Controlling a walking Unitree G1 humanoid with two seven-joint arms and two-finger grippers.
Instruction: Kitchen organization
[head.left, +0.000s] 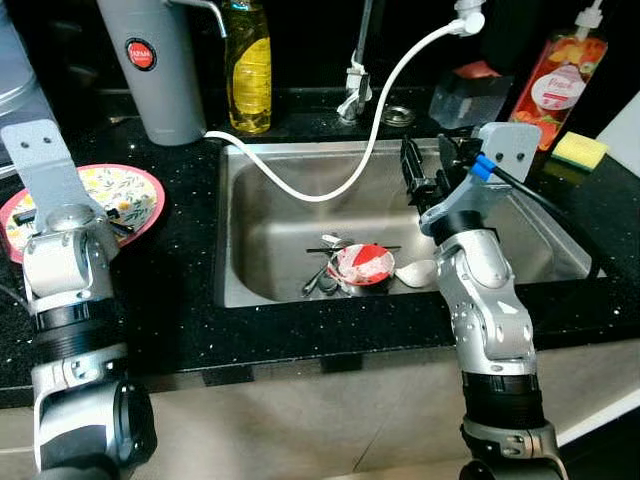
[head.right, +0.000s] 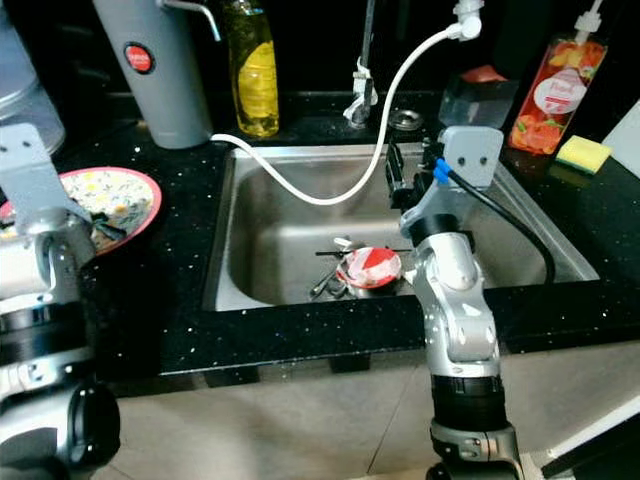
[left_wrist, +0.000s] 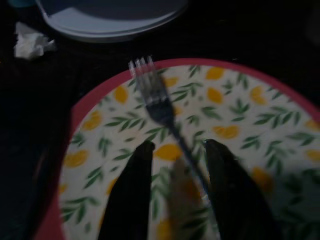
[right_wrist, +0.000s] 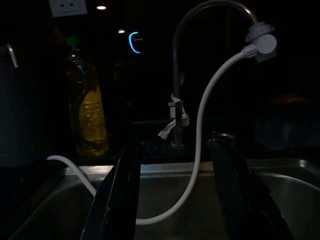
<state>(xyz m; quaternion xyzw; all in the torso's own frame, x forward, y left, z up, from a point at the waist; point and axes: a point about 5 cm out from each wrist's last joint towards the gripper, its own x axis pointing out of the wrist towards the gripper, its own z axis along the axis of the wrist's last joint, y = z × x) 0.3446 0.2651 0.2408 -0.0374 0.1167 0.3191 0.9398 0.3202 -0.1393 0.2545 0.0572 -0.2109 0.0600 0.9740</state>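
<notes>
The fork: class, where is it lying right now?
The fork lies on the floral plate, on the black counter to the left of the sink, with the left gripper open just above its handle.

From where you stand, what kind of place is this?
A home kitchen, most likely: a steel sink with a tap set in a black counter, and a soap bottle behind it.
</notes>
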